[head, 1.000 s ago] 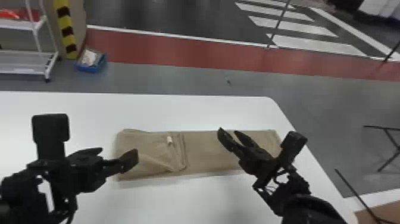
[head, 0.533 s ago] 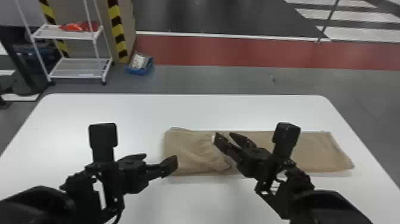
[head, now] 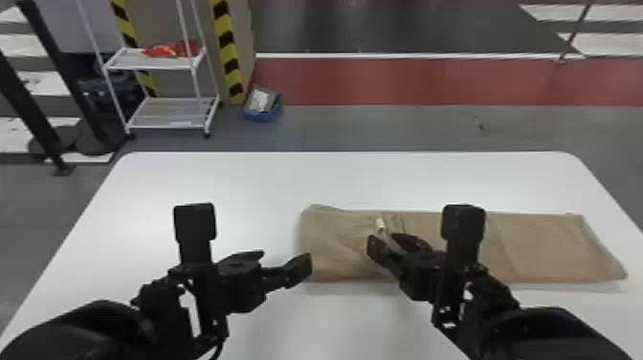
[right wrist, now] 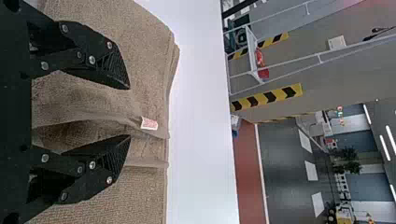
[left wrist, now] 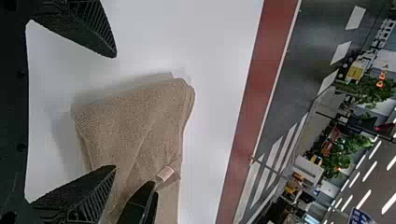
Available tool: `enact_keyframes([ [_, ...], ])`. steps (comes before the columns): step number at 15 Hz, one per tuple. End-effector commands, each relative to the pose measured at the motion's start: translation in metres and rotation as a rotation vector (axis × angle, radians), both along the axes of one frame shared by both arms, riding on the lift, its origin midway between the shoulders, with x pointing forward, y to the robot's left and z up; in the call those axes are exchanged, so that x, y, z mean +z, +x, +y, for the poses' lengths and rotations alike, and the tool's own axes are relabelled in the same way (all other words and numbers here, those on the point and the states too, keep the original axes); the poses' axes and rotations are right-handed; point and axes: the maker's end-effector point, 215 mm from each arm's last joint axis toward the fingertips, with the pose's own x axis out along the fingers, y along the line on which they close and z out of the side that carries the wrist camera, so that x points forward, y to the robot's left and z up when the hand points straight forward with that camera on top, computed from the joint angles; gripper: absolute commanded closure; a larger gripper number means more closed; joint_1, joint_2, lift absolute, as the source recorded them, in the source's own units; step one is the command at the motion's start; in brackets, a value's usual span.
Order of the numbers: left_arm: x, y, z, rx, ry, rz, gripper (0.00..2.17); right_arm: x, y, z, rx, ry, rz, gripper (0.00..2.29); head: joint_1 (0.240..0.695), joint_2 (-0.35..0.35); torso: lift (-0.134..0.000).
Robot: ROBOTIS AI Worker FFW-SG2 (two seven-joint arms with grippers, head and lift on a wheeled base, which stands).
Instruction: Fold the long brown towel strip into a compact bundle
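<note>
Brown towel [head: 540, 249] partly hidden behind right gripper [head: 384, 240].

Legible text: none I can read with certainty. Item one: small white label [right wrist: 149, 123] with reddish print, on a raised fold of the brown towel strip [right wrist: 140, 32]; I cannot make out its wording. Item two: blue sign [left wrist: 362, 217] with white marks, at the edge of my left wrist view; its lettering is too small and cut off for me. Item three: black-and-yellow warning stripes [head: 228, 52], wordless, on the upright panel behind the shelf cart [head: 165, 112].
</note>
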Motion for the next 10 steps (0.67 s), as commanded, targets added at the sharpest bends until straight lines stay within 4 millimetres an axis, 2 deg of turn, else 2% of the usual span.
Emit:
enact_keyframes([
  [1,0.001,-0.001,0.001,0.002,0.0,-0.001,0.03,-0.011,-0.002,0.0,0.006,-0.008,0.05,0.91,0.695,0.017,-0.125],
  [2,0.001,0.001,0.003,0.007,0.0,-0.004,0.03,-0.012,-0.003,0.002,0.008,-0.002,0.055,1.12,0.695,0.016,-0.125],
  [3,0.003,0.002,0.003,0.012,0.002,-0.007,0.03,-0.01,-0.002,0.003,0.01,0.005,0.05,1.48,0.695,0.016,-0.125],
  [4,0.003,0.003,0.005,0.017,0.003,-0.012,0.03,-0.007,0.0,0.002,0.006,0.01,0.037,1.63,0.695,0.018,-0.125],
  [6,0.003,0.002,0.006,0.019,0.003,-0.011,0.03,0.011,0.006,-0.002,-0.013,0.027,-0.042,1.65,0.695,0.023,-0.125],
  [8,0.002,0.002,0.006,0.019,0.003,-0.009,0.03,0.035,0.011,-0.015,-0.047,0.055,-0.131,1.65,0.695,0.022,-0.125],
  [10,0.002,0.001,0.005,0.019,0.0,-0.009,0.03,0.046,0.005,-0.026,-0.069,0.077,-0.16,1.65,0.695,0.014,-0.125],
])
